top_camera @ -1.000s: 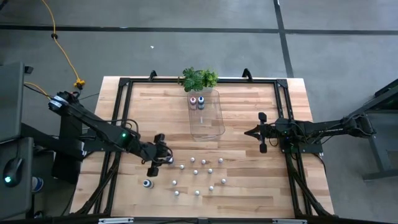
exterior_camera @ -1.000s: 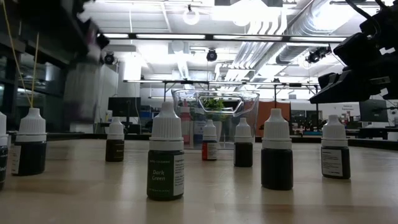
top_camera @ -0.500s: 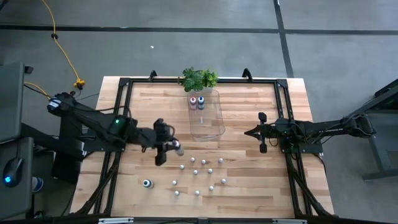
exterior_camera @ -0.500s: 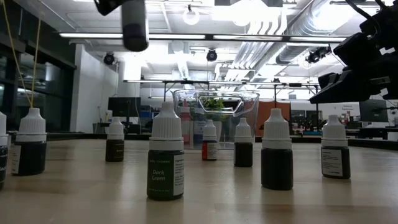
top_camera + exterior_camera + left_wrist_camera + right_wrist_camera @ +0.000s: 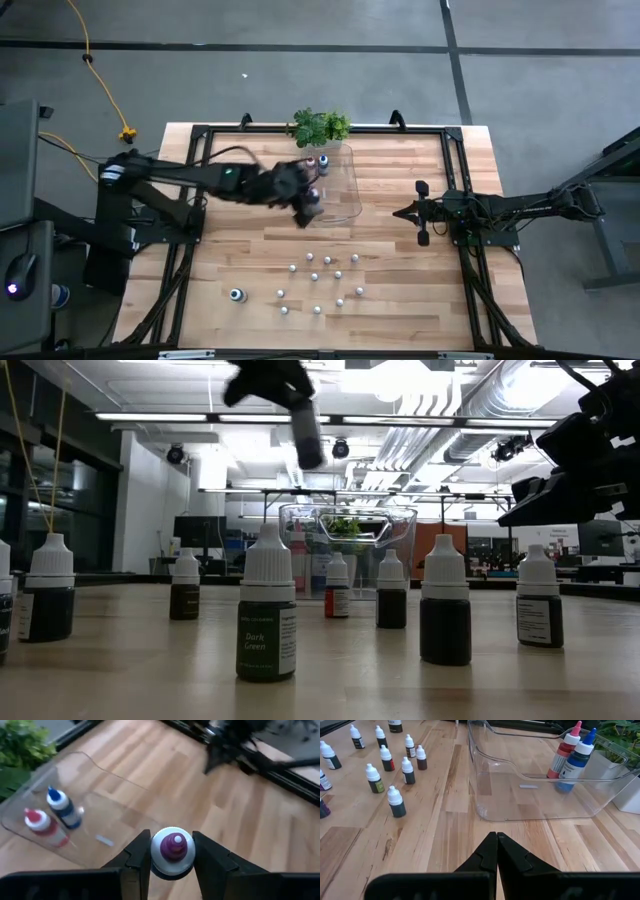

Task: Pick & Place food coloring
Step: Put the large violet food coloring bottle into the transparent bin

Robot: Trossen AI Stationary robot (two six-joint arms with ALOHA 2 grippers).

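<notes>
My left gripper [image 5: 308, 203] hangs over the near left corner of the clear tray [image 5: 345, 205], shut on a purple-tipped food coloring bottle [image 5: 172, 849]. The low view has that bottle [image 5: 307, 435] high above the table. A pink-topped bottle [image 5: 41, 821] and a blue-topped one [image 5: 62, 807] stand upright in the tray's far end. Several small white-capped bottles [image 5: 320, 280] stand on the near part of the table, with one bigger bottle [image 5: 237, 295] at their left. My right gripper [image 5: 496, 839] is shut and waits right of the tray. My left gripper pinches the bottle's white cap [image 5: 159, 862] between its two fingers [image 5: 137, 862], one on either side, just below the purple tip. The fingers come from above, slanting down. The bottle is lifted clear, and its dark body [image 5: 309, 445] hangs below the gripper, slightly tilted.
A green leafy plant [image 5: 320, 127] sits at the table's far edge behind the tray. A black frame [image 5: 200, 135] runs around the tabletop. Bare wood lies between the tray and the small bottles, and at the table's right around my right arm [image 5: 470, 212].
My left gripper has risen from the table's near left part with the purple-tipped bottle and has swung toward the far edge and rightward, up to the tray's near left corner. The bottle has stayed in its hold, lifted clear throughout.
</notes>
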